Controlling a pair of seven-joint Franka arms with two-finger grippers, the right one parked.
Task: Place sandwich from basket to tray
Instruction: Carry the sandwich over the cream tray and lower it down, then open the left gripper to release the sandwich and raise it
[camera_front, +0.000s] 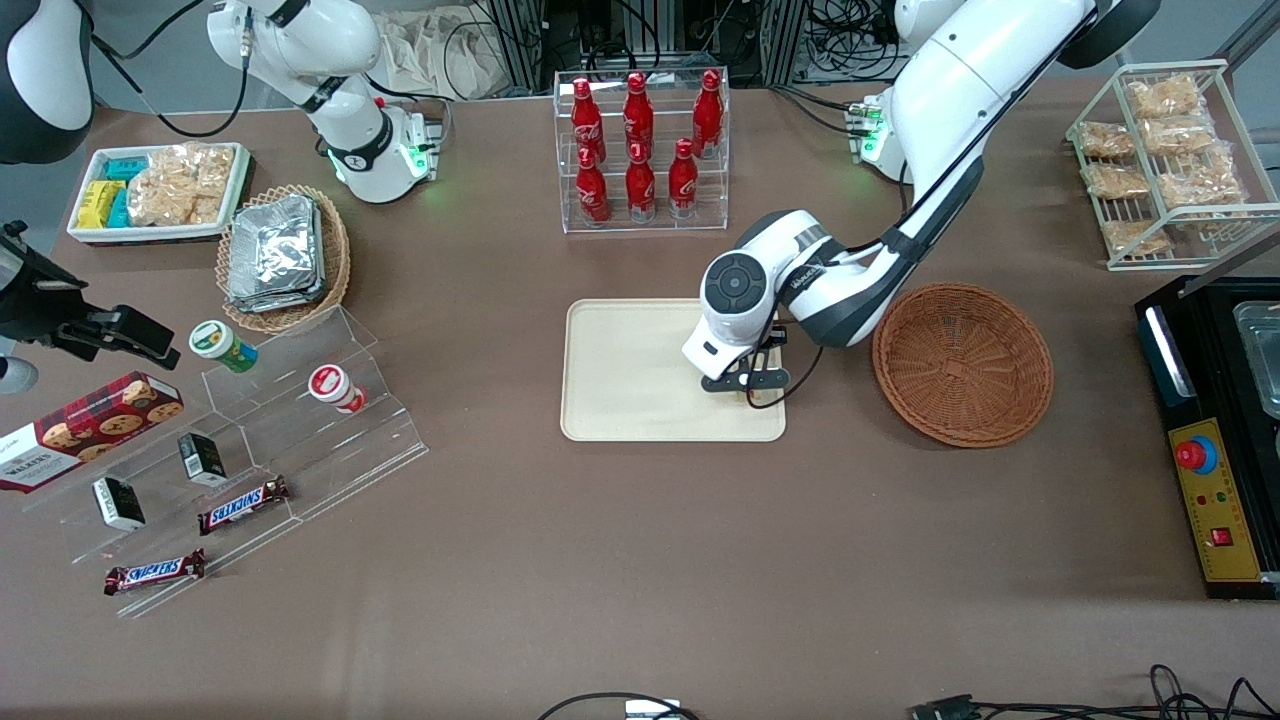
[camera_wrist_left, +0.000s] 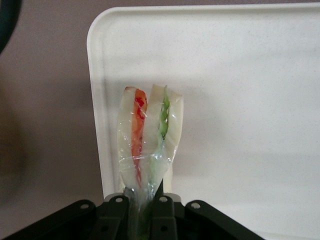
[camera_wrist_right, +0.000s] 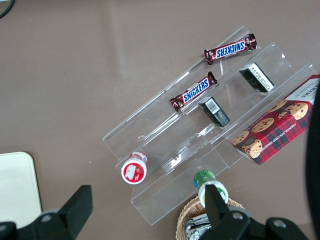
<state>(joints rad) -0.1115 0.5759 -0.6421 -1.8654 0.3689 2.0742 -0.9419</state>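
My left gripper hangs over the cream-beige tray, at the tray's end nearest the round reddish-brown basket. It is shut on the sandwich, a clear-wrapped wedge of white bread with orange-red and green filling. In the left wrist view the black fingers pinch its narrow wrapped end, and the wedge stands over the tray close to the tray's rim. In the front view the arm hides the sandwich. The basket holds nothing.
A clear rack of red cola bottles stands farther from the front camera than the tray. A wire rack of snack bags and a black control box lie toward the working arm's end. The foil-packet basket and clear snack steps lie toward the parked arm's end.
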